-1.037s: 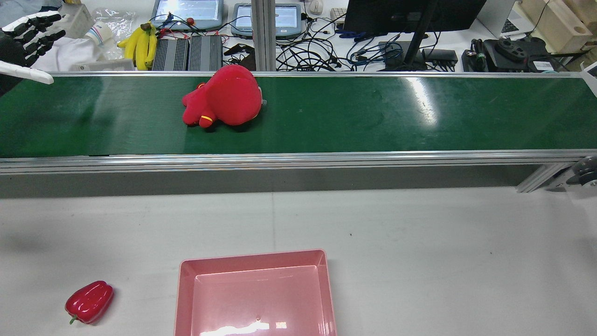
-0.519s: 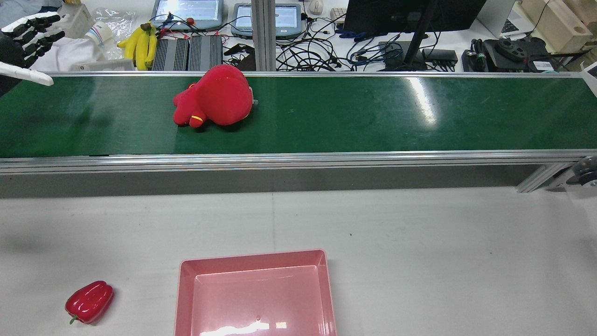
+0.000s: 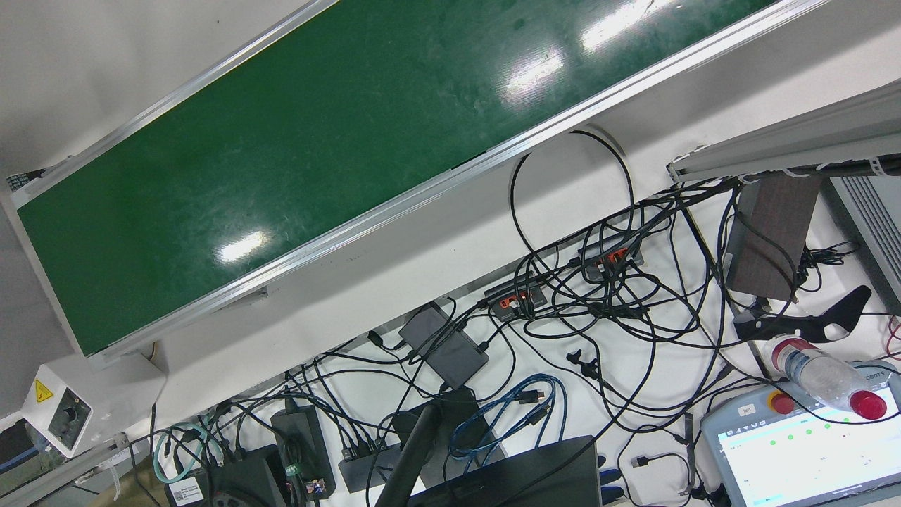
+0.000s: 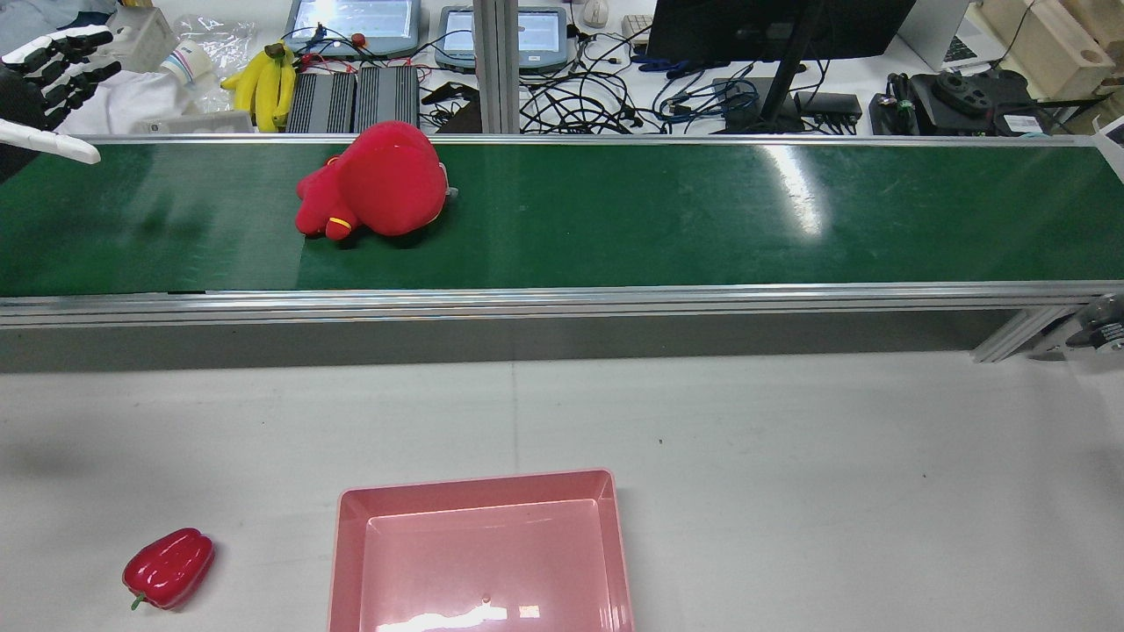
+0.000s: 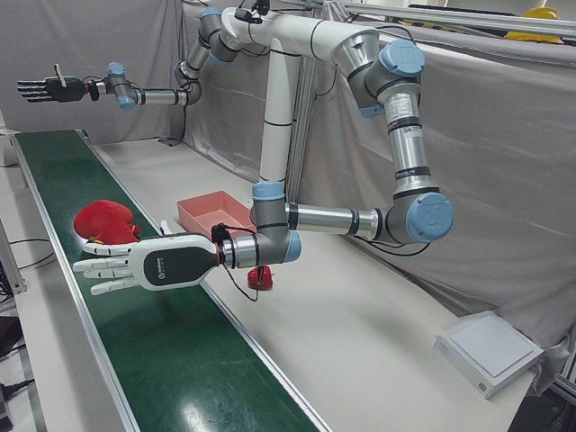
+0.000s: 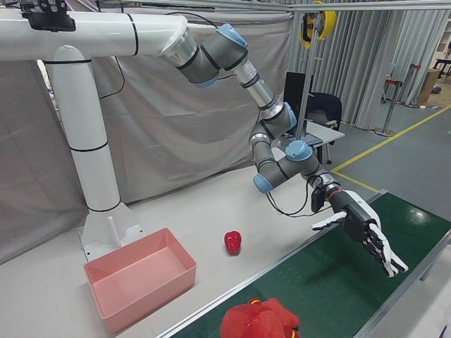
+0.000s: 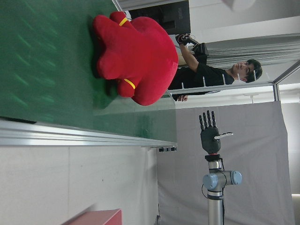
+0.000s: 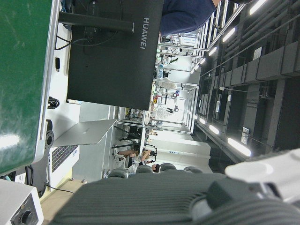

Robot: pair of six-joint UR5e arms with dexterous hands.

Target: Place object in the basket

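Rear view, L to R: left hand (image 4: 53, 66) at far left edge, above the end of the green conveyor belt (image 4: 615, 219), fingers spread apart, holding nothing. Red plush toy (image 4: 373, 180) lies on the belt, left of centre, near the far rail, well apart from that hand. Red bell pepper (image 4: 169, 568) sits on the grey table (image 4: 790, 483) at near left, just beside but not touching the pink basket (image 4: 351, 544), which holds nothing visible.

Left-front view: right hand (image 5: 49, 88) raised high over the belt's far end, fingers apart, empty. Left hand (image 5: 135, 265) hovers flat over the belt, palm side w/ fingers stretched toward the plush toy (image 5: 103, 220), well apart from it; not touching. Basket (image 5: 213, 209) behind, pepper (image 5: 262, 278) partly hidden by the forearm.

Right-front view: basket (image 6: 141, 278) at left, pepper (image 6: 233, 241) mid-table, plush (image 6: 261, 320) at bottom edge on belt, left hand (image 6: 366, 232) to the right, fingers open.
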